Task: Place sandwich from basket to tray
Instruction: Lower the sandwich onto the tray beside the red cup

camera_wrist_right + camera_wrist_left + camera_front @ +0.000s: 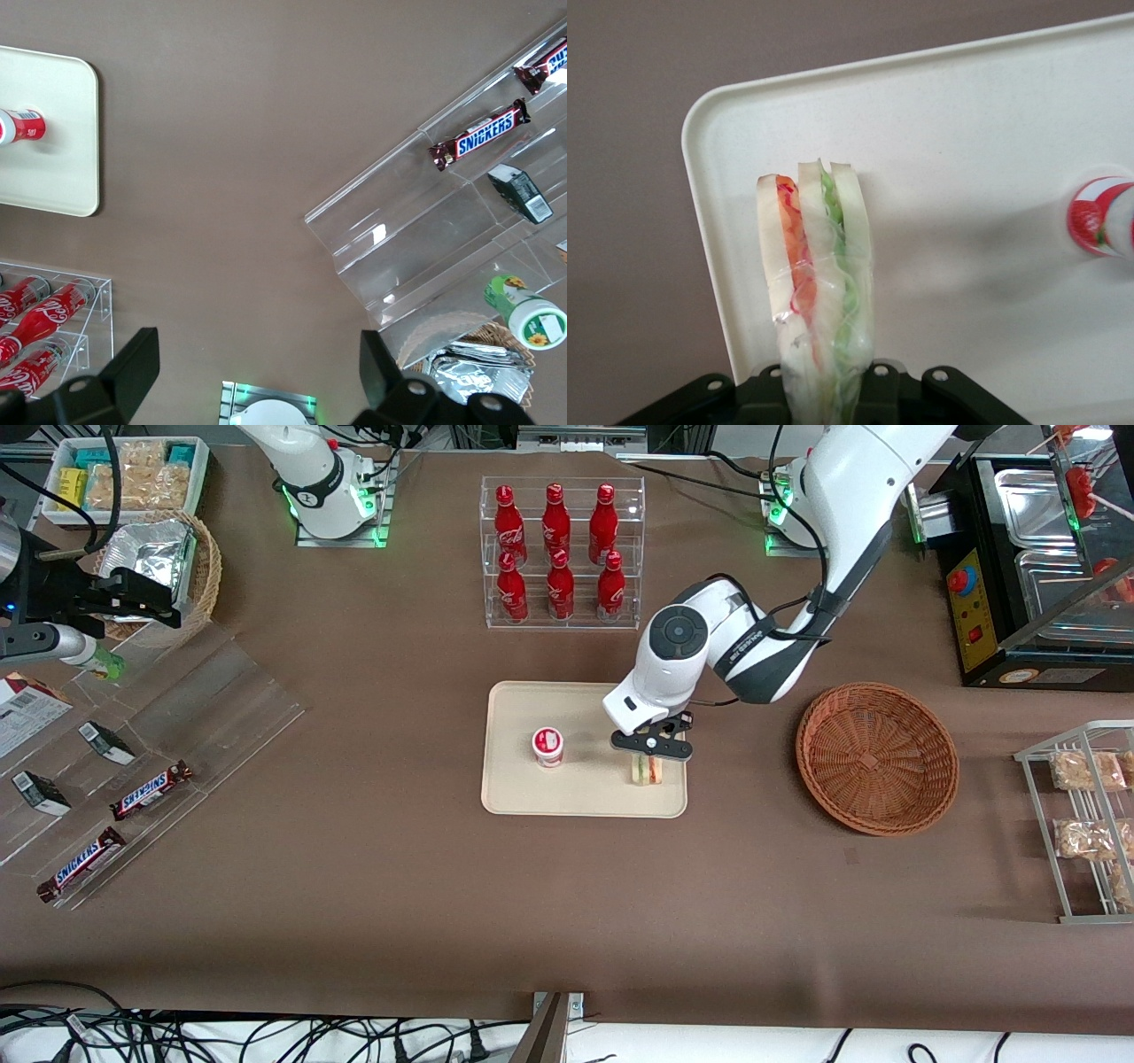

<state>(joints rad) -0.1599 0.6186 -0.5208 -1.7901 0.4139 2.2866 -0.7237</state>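
End effector (651, 748) clamped on sandwich (648, 770), over tray (567, 797) beside cup (547, 746). Settle it flat before releasing; basket (877, 757) empty.

red cola bottles (556, 549) (racked), Snickers bars (151, 790)

We take this for a robotics lab dressed up as a snack shop. The brown-covered worktop (399, 886) carries a clear rack of red cola bottles (558, 549), acrylic shelves with Snickers bars (152, 790) and a wire rack of snack packs (1085, 815), while loose cables (133, 1036) trail along its edge and arm bases (341, 505) glow green.
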